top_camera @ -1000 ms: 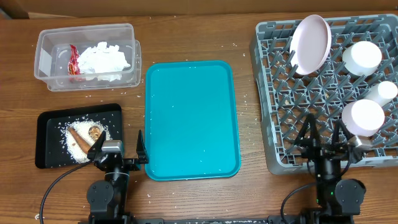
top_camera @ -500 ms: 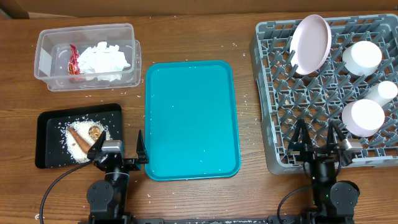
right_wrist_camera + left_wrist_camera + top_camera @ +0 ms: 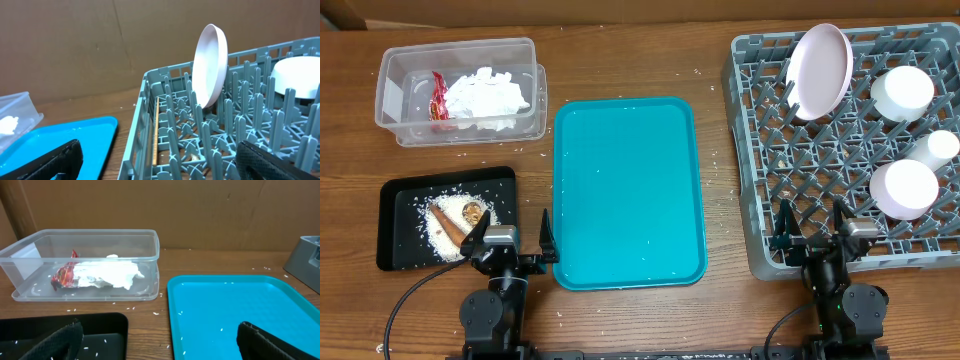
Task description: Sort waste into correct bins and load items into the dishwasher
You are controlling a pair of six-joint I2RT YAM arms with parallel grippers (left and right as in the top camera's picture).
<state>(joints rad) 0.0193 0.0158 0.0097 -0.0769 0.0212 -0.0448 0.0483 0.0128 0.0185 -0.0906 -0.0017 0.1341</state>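
- Overhead, the clear tub sits at the far left of the worktop. It holds crumpled white napkins, with the red-and-silver wrapper touching their left side.
- Just in front of the tub, the black tray holds the carrot-like stick, a small brown lump and a spread of white crumbs.
- The teal tray lies in the middle with only a few specks on it.
- At the right, the grey dish rack carries a pale-pink plate on edge between pegs at its far side. A white bowl, a small cup and a pale-pink dish sit along its right side.
- The rack's near left part is bare pegs, and open worktop runs between the teal tray and the rack.
- The left gripper hangs over the black tray's near right corner, beside the teal tray, with its jaws spread wide and nothing between them.
- The right gripper is over the rack's near edge, also spread wide and empty.
- Loose white crumbs dot the worktop around both trays.
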